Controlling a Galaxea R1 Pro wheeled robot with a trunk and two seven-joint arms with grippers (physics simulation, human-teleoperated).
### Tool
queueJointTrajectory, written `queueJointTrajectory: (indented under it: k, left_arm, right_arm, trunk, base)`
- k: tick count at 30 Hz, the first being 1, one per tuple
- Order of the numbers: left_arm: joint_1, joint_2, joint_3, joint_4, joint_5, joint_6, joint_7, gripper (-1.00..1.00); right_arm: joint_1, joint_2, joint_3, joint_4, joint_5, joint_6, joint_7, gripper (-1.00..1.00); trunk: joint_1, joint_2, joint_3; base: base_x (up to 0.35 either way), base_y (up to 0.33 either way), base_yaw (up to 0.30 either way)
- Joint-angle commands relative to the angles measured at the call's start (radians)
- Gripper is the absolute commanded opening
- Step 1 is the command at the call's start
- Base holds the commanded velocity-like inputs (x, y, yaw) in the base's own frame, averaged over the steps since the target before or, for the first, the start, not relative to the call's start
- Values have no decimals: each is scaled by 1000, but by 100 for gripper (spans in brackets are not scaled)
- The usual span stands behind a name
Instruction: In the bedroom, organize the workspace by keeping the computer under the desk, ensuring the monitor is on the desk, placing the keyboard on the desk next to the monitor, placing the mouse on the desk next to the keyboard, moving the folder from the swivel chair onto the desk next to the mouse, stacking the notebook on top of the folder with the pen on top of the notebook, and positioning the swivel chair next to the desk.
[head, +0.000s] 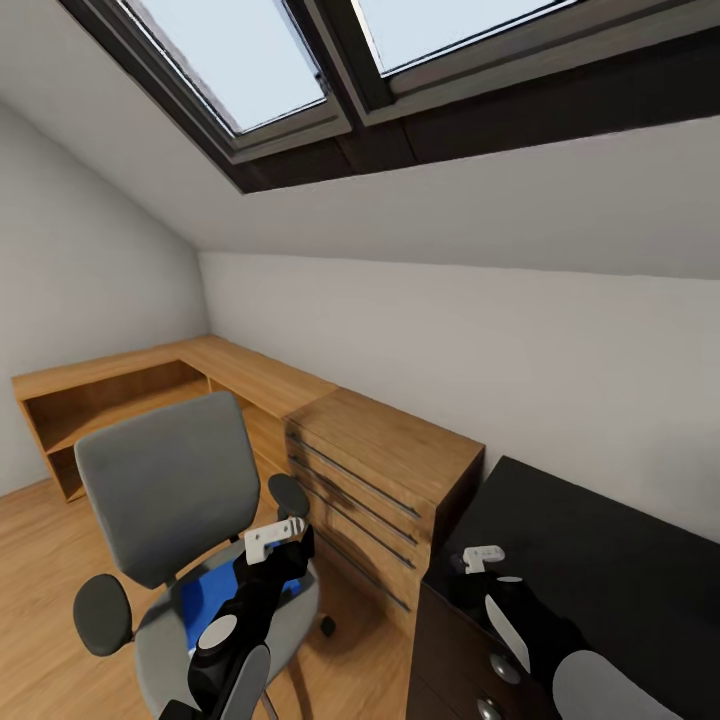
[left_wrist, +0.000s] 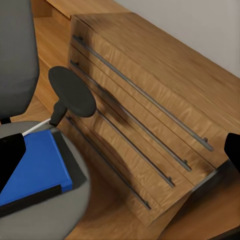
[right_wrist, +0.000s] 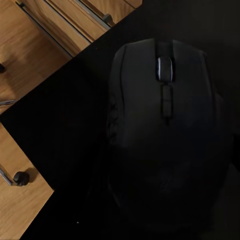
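The mouse (right_wrist: 165, 130) fills the right wrist view, apparently lying under the right gripper (head: 478, 562) on the desk (head: 600, 560) at lower right, though its jaws are mostly hidden, so grasping it seems next, while the left gripper (head: 283, 540), opening unclear, hovers above the folder (head: 215, 592) on the swivel chair (head: 170, 490) at lower left.

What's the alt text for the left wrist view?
A bright blue folder lies on the grey seat of the swivel chair, beside its black armrest. Behind stands a light wood cabinet with long bar handles.
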Motion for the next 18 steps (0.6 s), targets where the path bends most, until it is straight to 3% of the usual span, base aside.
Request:
queueJointTrajectory:
  k: [1,10,11,18]
  left_arm:
    - [-1,0,-1,-1,9,3,8,100]
    - [-1,1,-1,-1,9,3,8,100]
    - [-1,1,-1,-1,9,3,8,100]
    - [-1,1,-1,-1,9,3,8,100]
  right_arm:
    - [-1,-2,6,-2,-12,5,0,-100]
    - [-1,-2,6,-2,-12,4,0,-100]
    - [-1,-2,5,-3,-12,3,0,100]
    - [-1,-2,5,-3,-12,3,0,100]
  trunk:
    - [0,-1,-1]
    - [0,-1,-1]
    - [0,-1,-1]
    - [0,-1,-1]
  base:
    - [0,0,0]
    - [0,0,0]
    - [0,0,0]
    - [0,0,0]
